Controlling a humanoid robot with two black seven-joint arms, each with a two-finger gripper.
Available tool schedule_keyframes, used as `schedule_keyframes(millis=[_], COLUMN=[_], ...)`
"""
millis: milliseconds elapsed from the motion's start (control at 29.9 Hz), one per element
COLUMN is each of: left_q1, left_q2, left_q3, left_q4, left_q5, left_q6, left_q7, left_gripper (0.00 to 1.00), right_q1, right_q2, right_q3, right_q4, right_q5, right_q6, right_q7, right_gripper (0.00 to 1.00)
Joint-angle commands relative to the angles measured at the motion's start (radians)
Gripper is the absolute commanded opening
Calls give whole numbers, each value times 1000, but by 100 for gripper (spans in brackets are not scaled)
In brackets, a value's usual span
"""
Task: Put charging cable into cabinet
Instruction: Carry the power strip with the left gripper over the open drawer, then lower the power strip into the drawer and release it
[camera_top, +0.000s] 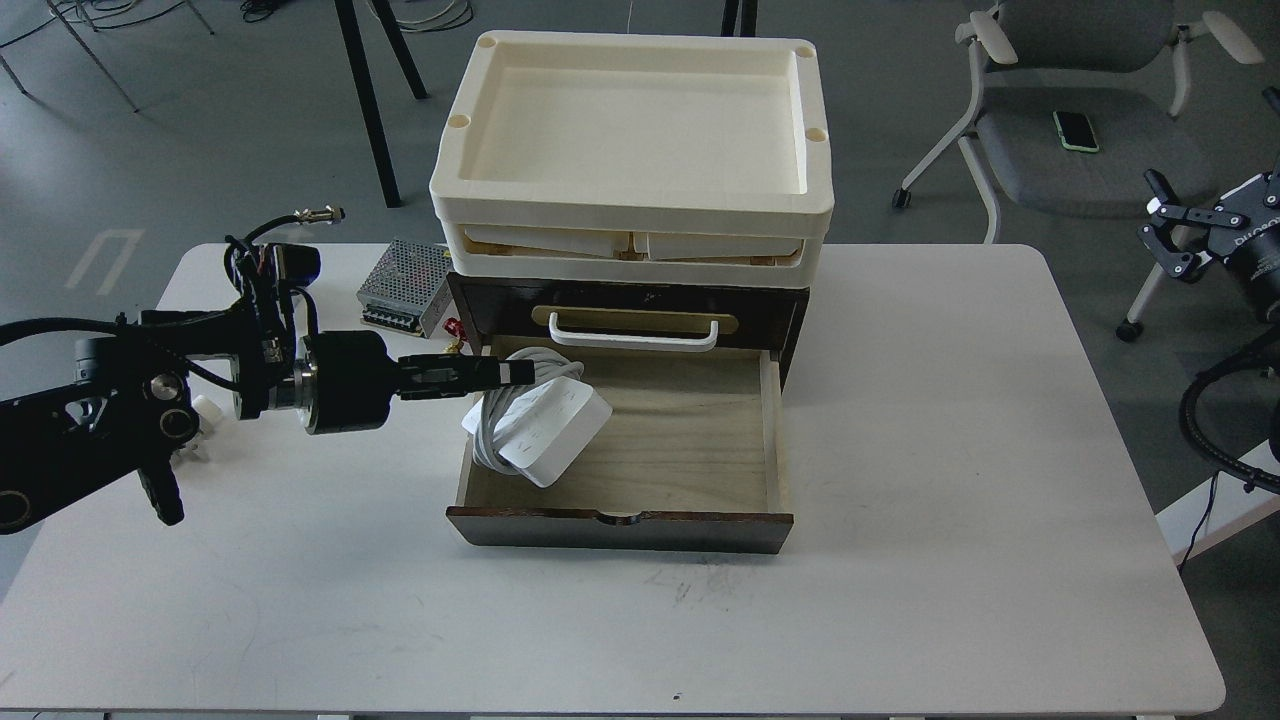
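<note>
The charging cable, a white power strip with its cord wound around it, hangs tilted over the left part of the open lower drawer of the cabinet. My left gripper reaches in from the left and is shut on the strip's upper end and cord. The drawer's pale-wood floor is bare to the right of the strip. The upper drawer, with its white handle, is closed. My right gripper is open and empty off the table's right side.
Two stacked cream trays sit on top of the cabinet. A perforated metal power supply box lies left of the cabinet on the white table. My left arm hides small parts at the table's left. A chair stands behind on the right.
</note>
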Motion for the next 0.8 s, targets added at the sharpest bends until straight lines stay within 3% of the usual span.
schedule_keyframes(millis=[0,335,469,670,737,770], left_q1=[0,23,26,28,28,26], left_q2=[-40,-126,-146,-160,-166,-166], left_q3=[-1,-1,-1,-4,-5,-5], left_q4=[49,142,142,138,138,138], left_q5=[0,1,0,-14,-52,-75], left_q6=[1,2,-1,-13,-12,-15], left_q7=[31,51,50,41,41,44], left_gripper=[1,1,7,52,80,88], right_q1=[0,-11,-14,-18,-23,-25], right_q2=[0,0,0,0,0,0], right_q3=[0,1,1,1,1,1], right_q4=[-1,-3,-3,-3,-1,-3], right_q5=[0,0,0,0,0,0], right_q6=[0,0,0,0,0,0], right_q7=[0,0,0,1,1,1], right_gripper=[100,100,100,100,100,100])
